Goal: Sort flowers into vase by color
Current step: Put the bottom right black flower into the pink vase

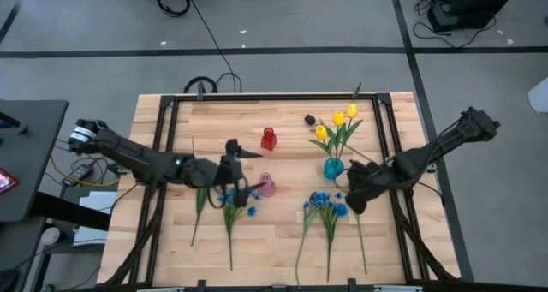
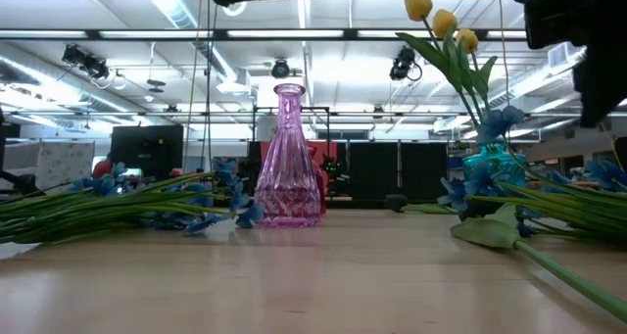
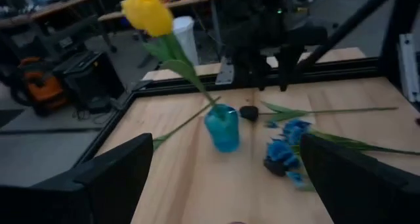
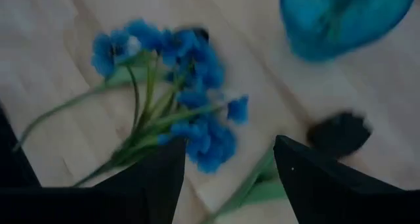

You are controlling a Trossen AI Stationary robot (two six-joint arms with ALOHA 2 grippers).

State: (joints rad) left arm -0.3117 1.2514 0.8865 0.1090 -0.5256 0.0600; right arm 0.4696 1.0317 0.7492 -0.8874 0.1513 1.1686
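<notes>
Hovering over the blue bunch (image 4: 177,99), your right gripper (image 4: 226,165) has its fingers apart and nothing between them. Bunch lies flat on the wood table (image 1: 282,245), just beside the teal vase (image 1: 333,166), which already holds the yellow tulips (image 1: 336,125).

Risks as I see them:
- A dark bud (image 4: 338,133) lies right next to the fingers; come down off-line and you'd pinch it instead of the blue stems.
- Teal vase is glassy, narrow-based and top-heavy with tulips; an elbow brush would tip it.
- Blue stems are thin, springy and tangled, so you might lift several at once.

Left gripper (image 3: 226,184) sits wide open by the pink ribbed vase (image 2: 287,158), empty. Red vase (image 1: 268,139) is well apart; probably empty, hard to tell from above.
</notes>
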